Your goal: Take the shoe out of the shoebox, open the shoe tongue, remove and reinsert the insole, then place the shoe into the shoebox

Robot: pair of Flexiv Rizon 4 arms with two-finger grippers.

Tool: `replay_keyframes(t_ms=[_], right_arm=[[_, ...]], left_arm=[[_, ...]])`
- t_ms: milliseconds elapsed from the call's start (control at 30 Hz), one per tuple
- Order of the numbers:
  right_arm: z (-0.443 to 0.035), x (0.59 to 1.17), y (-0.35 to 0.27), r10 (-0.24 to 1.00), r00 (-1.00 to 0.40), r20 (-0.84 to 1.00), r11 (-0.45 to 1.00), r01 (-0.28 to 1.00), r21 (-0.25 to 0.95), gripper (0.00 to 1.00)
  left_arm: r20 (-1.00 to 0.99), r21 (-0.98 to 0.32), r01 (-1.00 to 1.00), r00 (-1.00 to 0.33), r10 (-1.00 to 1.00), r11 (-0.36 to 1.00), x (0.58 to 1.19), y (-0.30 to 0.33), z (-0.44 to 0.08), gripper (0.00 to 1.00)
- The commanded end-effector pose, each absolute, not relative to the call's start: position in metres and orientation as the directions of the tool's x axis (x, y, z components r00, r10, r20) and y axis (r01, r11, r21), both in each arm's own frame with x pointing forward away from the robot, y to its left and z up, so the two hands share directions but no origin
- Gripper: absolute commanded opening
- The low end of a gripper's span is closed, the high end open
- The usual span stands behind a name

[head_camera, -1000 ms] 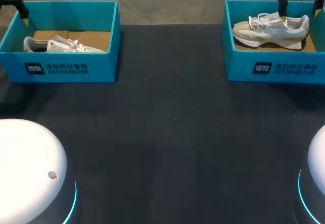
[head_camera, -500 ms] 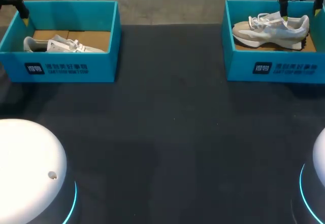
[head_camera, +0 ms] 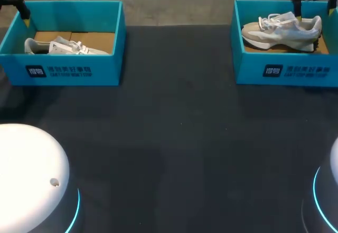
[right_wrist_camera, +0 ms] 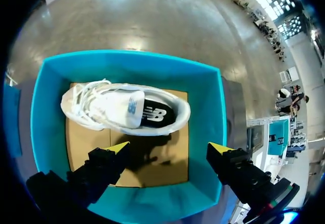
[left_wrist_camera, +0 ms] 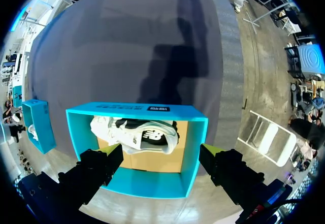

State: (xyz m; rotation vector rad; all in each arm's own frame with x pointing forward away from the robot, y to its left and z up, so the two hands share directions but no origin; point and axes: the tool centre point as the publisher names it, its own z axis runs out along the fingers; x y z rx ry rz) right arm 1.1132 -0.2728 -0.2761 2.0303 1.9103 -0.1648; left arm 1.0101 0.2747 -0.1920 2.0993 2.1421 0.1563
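Right gripper [right_wrist_camera: 168,148]: lowered slightly, spread wide, empty, over shoe [right_wrist_camera: 127,112] in shoebox [head_camera: 285,72] at 1 o'clock. Left gripper [left_wrist_camera: 160,150]: spread, empty, 11 o'clock.

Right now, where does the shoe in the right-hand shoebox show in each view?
Head view: shoe in the right shoebox, far right corner.
Right wrist view: ahead of the open right hand, in that box.
Left wrist view: box shows across the table; shoe unclear.
Landmark: the teal shoebox.
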Motion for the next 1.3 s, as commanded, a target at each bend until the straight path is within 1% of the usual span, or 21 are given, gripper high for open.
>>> replay_keyframes(t_ms=[33,300,400,433,500,600,667,800,933,1067,1133,1233,1300], right_arm=[[-0.286,1.127,-0.279,0.945,0.09,-0.316,-0.044,0.988,0.15,0.94],[-0.295,1.137,-0.287,0.94,0.106,-0.323,-0.065,0.988,0.137,0.93],[-0.299,1.139,-0.29,0.939,0.119,-0.323,-0.081,0.988,0.13,0.96],[-0.301,1.141,-0.292,0.938,0.123,-0.324,-0.085,0.988,0.128,0.99],[-0.303,1.143,-0.293,0.937,0.126,-0.326,-0.09,0.988,0.125,0.97],[-0.305,1.147,-0.296,0.936,0.131,-0.328,-0.095,0.988,0.122,0.84],[-0.306,1.15,-0.297,0.935,0.135,-0.329,-0.1,0.988,0.121,0.8],[-0.309,1.154,-0.299,0.934,0.142,-0.328,-0.109,0.987,0.116,0.79],[-0.312,1.157,-0.301,0.933,0.15,-0.326,-0.119,0.987,0.112,0.81],[-0.317,1.161,-0.305,0.934,0.161,-0.32,-0.134,0.985,0.104,0.78],[-0.318,1.162,-0.305,0.931,0.166,-0.325,-0.14,0.985,0.102,0.79],[-0.319,1.162,-0.307,0.928,0.173,-0.33,-0.148,0.984,0.099,0.76],[-0.322,1.161,-0.309,0.928,0.178,-0.327,-0.156,0.983,0.094,0.77]], left_arm=[[-0.024,0.172,0.985,-0.018,1.0,0.022,1.009,0.275,-0.192,1.0],[-0.024,0.172,0.985,-0.018,1.0,0.022,1.009,0.275,-0.192,1.0],[-0.024,0.172,0.985,-0.018,1.0,0.022,1.009,0.275,-0.192,1.0],[-0.024,0.172,0.985,-0.018,1.0,0.022,1.009,0.275,-0.192,1.0],[-0.024,0.172,0.985,-0.018,1.0,0.022,1.009,0.275,-0.192,1.0],[-0.024,0.172,0.985,-0.018,1.0,0.022,1.009,0.275,-0.192,1.0],[-0.024,0.172,0.985,-0.018,1.0,0.022,1.009,0.275,-0.192,1.0],[-0.024,0.172,0.985,-0.018,1.0,0.022,1.009,0.275,-0.192,1.0],[-0.024,0.172,0.985,-0.018,1.0,0.022,1.009,0.275,-0.192,1.0],[-0.024,0.172,0.985,-0.018,1.0,0.022,1.009,0.275,-0.192,1.0],[-0.024,0.172,0.985,-0.018,1.0,0.022,1.009,0.275,-0.192,1.0],[-0.024,0.172,0.985,-0.018,1.0,0.022,1.009,0.275,-0.192,1.0],[-0.024,0.172,0.985,-0.018,1.0,0.022,1.009,0.275,-0.192,1.0]])
